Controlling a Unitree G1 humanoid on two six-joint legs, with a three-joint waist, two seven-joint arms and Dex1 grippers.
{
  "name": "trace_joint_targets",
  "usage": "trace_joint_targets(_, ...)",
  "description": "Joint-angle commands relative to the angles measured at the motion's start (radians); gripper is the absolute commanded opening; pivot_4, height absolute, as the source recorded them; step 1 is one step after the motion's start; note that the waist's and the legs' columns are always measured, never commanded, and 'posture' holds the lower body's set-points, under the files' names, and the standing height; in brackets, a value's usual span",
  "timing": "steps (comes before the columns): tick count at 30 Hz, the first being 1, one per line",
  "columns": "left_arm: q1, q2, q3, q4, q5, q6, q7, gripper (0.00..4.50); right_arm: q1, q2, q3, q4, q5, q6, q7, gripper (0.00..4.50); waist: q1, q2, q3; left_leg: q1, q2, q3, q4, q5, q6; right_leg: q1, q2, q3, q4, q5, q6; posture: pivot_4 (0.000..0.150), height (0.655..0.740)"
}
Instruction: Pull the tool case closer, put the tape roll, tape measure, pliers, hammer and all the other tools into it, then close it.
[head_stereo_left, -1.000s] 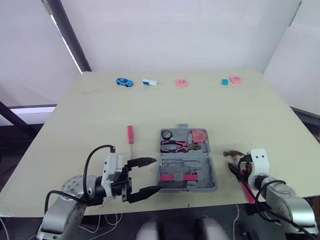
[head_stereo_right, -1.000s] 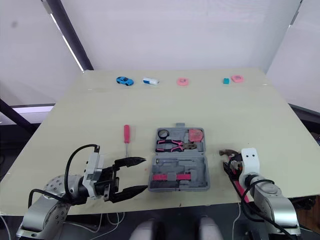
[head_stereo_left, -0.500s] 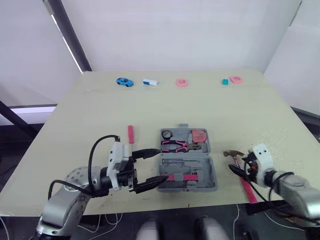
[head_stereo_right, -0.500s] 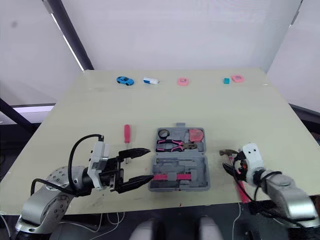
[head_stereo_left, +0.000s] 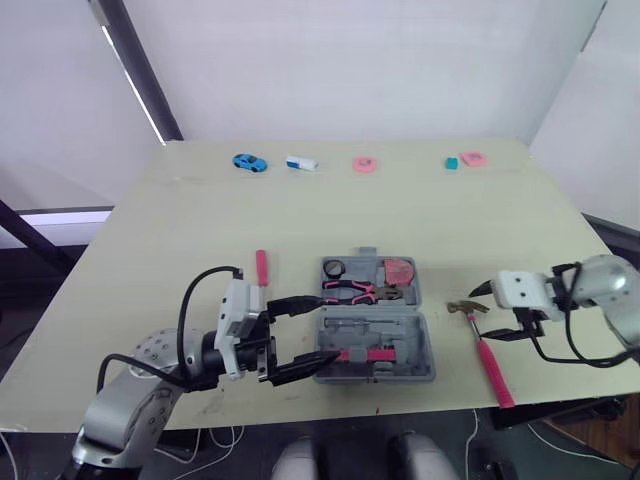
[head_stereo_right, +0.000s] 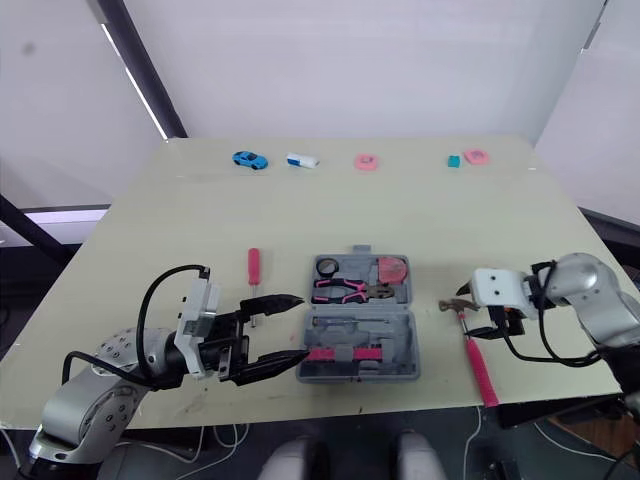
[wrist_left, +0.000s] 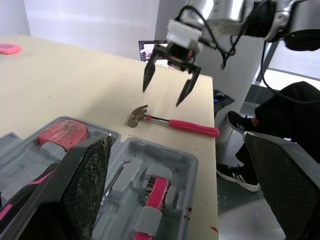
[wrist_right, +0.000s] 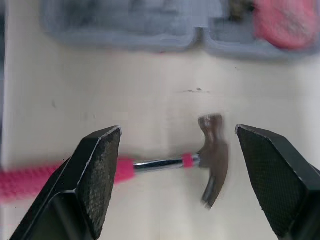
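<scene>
One open tool case (head_stereo_left: 375, 322) sits at the surface's (head_stereo_left: 180, 230) near edge, holding one pliers (head_stereo_left: 350, 291), one tape roll (head_stereo_left: 334, 268) and one tape measure (head_stereo_left: 399, 271). One hammer (head_stereo_left: 492, 365) lies to its right, one screwdriver (head_stereo_left: 261, 268) to its left. Both jaws spread wide: left at the case's left side, right over the hammer's head.

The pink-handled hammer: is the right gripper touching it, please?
Apart: the left wrist view shows the right gripper hanging open above the pink-handled hammer, a plain gap between.
</scene>
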Motion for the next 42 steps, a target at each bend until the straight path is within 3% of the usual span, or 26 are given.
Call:
trace_joint_targets(1,-0.005,0.009,0.019,-0.047,-0.021,0.007,0.015,4.50,-0.179,0.031,0.131,0.262,-0.177,-0.452,0.090,3.85,-0.002,0.001,0.002,0.000,0.000,0.001,0.000,0.000,0.000,0.000,0.000,0.000,0.000,0.000,0.000,0.150,0.7400)
trace_joint_targets(7,0.009,0.001,0.018,-0.069,-0.023,0.013,0.038,4.50,-0.383,0.140,0.281,0.578,-0.363,-0.815,0.039,3.85,-0.002,0.001,0.006,0.001,0.000,0.001,0.000,0.000,0.000,0.000,-0.001,0.001,0.001,0.000,0.000,0.150,0.7400)
trace_joint_targets(15,0.040,0.000,0.028,-0.082,-0.022,0.003,0.047,4.50,-0.532,0.244,0.406,0.772,-0.653,-0.895,-0.219,3.85,-0.004,0.002,0.007,0.001,0.000,0.000,0.001,0.001,-0.001,0.000,-0.002,0.000,0.002,0.000,-0.001,0.150,0.7400)
trace_joint_targets(18,0.045,-0.003,0.029,-0.079,-0.017,-0.004,0.049,4.50,-0.556,0.260,0.450,0.815,-0.741,-0.878,-0.311,3.11,-0.003,0.002,0.007,0.002,0.000,0.000,0.001,0.001,-0.001,0.000,-0.002,0.000,0.004,0.000,-0.001,0.150,0.7400)
trace_joint_targets(21,0.058,-0.005,0.034,-0.075,-0.013,-0.015,0.047,4.50,-0.560,0.264,0.467,0.838,-0.785,-0.874,-0.388,1.77,-0.002,0.003,0.007,0.002,0.000,0.000,0.001,0.001,-0.002,0.000,-0.003,0.000,0.004,0.000,-0.001,0.150,0.7400)
trace_joint_targets(24,0.077,-0.008,0.035,-0.074,-0.007,-0.030,0.045,4.50,-0.552,0.236,0.471,0.844,-0.812,-0.896,-0.453,0.99,-0.003,0.003,0.007,0.002,0.000,0.000,0.002,0.001,-0.002,0.000,-0.003,0.000,0.004,0.000,-0.001,0.150,0.7400)
trace_joint_targets(27,0.081,-0.012,0.030,-0.068,-0.002,-0.041,0.043,4.50,-0.549,0.176,0.422,0.862,-0.754,-0.948,-0.464,0.15,0.000,0.004,0.008,0.003,0.000,0.000,0.002,0.001,-0.002,0.001,-0.003,0.000,0.004,0.000,-0.001,0.150,0.7400)
trace_joint_targets(34,0.074,-0.026,0.017,-0.044,0.006,-0.060,0.043,4.50,-0.460,0.035,0.286,0.856,-0.469,-0.995,-0.300,0.07,-0.002,0.006,0.009,0.002,-0.001,0.000,0.002,0.001,-0.001,0.001,-0.003,0.000,0.004,0.000,-0.001,0.150,0.7400)
trace_joint_targets(38,0.072,-0.029,0.017,-0.030,0.007,-0.067,0.036,4.50,-0.234,-0.099,0.188,0.627,-0.150,-0.831,-0.152,0.07,-0.001,0.007,0.009,0.003,-0.001,-0.002,0.001,0.001,-0.001,0.003,-0.003,-0.001,0.004,0.000,-0.001,0.150,0.7400)
trace_joint_targets(42,0.075,-0.027,0.022,-0.027,0.004,-0.068,0.030,4.50,0.003,-0.222,0.085,0.297,0.040,-0.576,-0.120,0.07,-0.003,0.009,0.010,0.004,0.000,-0.001,0.002,0.001,-0.001,0.003,-0.004,0.001,0.004,0.001,0.000,0.150,0.7400)
